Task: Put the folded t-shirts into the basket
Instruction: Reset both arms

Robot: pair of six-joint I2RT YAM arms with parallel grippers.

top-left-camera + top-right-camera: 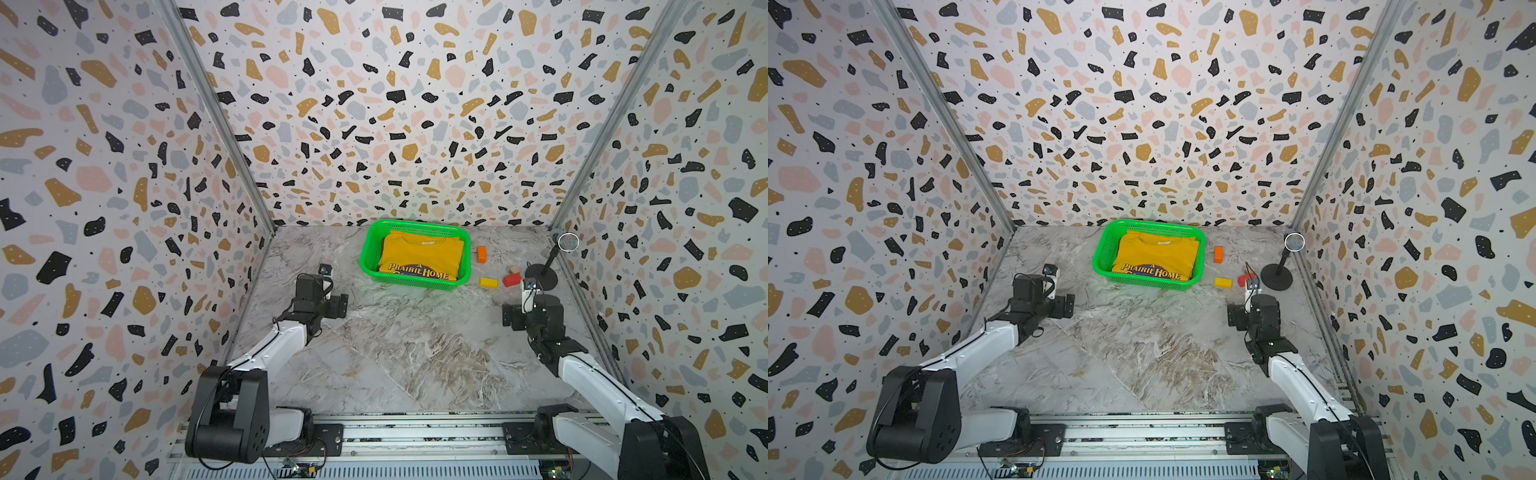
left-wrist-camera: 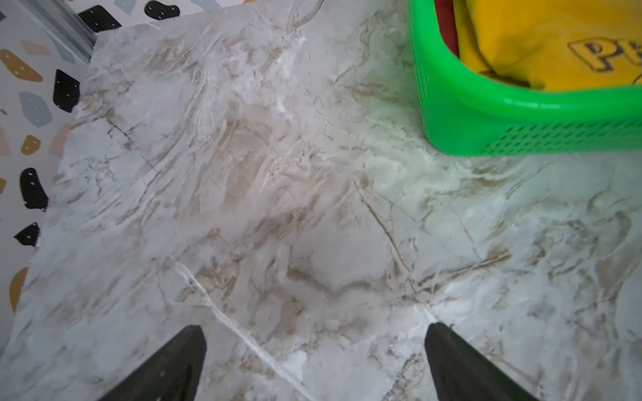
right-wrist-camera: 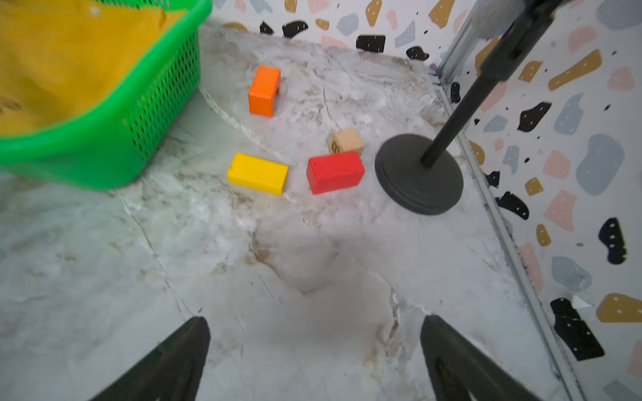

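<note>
Your left gripper (image 2: 316,328) and right gripper (image 3: 314,319) both stand wide apart and empty above the marbled tabletop (image 2: 278,208). Beyond them, the bright green perforated plastic basket (image 1: 415,283) holds the folded yellow "A Prairie Home" t-shirt (image 1: 419,257) on top, with dark red folded cloth (image 2: 446,24) showing beneath. Soft, light, floppy, I'd judge: pinch a folded edge through all layers.

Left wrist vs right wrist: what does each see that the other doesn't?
Left wrist only: dark red shirt edge in the basket; left gripper.
Right wrist only: orange block, yellow block, red block, tan block, black stand; right gripper.
Both: basket holding the yellow shirt, table, jaws open and empty.
</note>
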